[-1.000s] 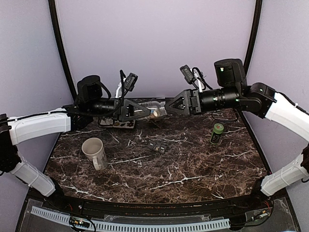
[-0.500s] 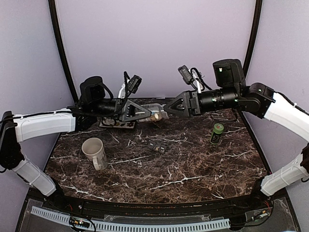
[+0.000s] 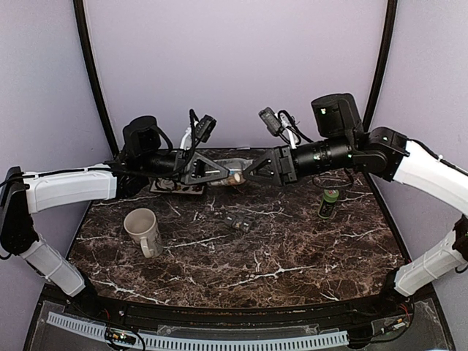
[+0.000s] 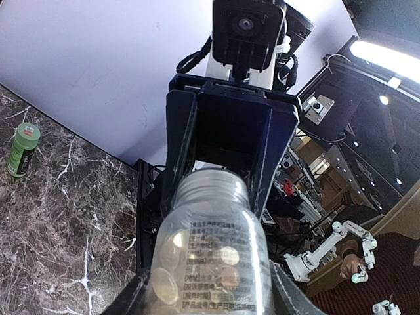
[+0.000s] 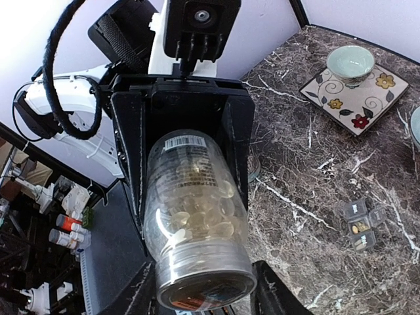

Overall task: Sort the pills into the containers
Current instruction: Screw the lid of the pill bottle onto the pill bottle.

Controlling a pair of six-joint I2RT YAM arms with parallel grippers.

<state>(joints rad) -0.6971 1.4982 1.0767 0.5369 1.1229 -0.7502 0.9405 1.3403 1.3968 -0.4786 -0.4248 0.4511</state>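
Two grippers meet above the far middle of the table, with the bottle lying level in the air between them. The left gripper is clenched on the bottle's body. In the left wrist view its fingers press against both sides of the clear wall. The bottle's neck end points right, toward the right gripper. That gripper's fingers stand on either side of the neck end, very close to it. Whether they are pressing on it or only flanking it cannot be told. The right wrist view shows pale oval pills heaped inside the bottle, with a printed label on its far part.

Below the bottle, slightly nearer, a small pill box sits on the marble with only its middle lid open. A mug stands left of it, well apart, near the left arm. A green bottle stands upright on the right side of the table, under the right arm. A square flowered plate lies at the far left, below the left gripper, and carries a small bowl.
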